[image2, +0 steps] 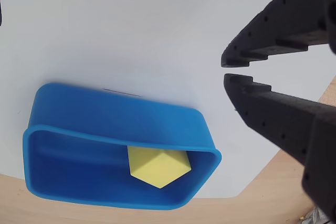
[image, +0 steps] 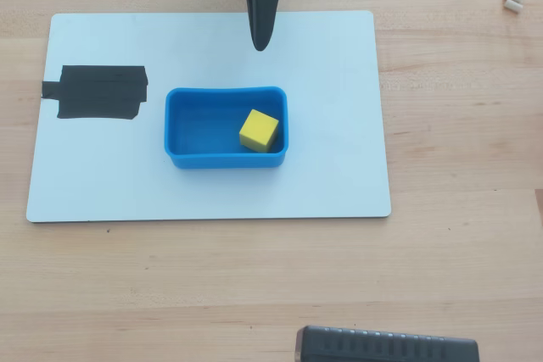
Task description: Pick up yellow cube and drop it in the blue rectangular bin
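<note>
Down inside the blue rectangular bin (image: 195,120) on the counter (image: 254,286) sits the yellow cube (image: 259,130), which I think is light, hard, and easy to pinch by its flat sides, while my claw (image2: 227,71) hangs nearby, nearly pressed together and empty.

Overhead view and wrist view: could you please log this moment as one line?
cube: inside bin, right side | pincer: empty, nearly shut, above the board beyond bin | drop: done
</note>
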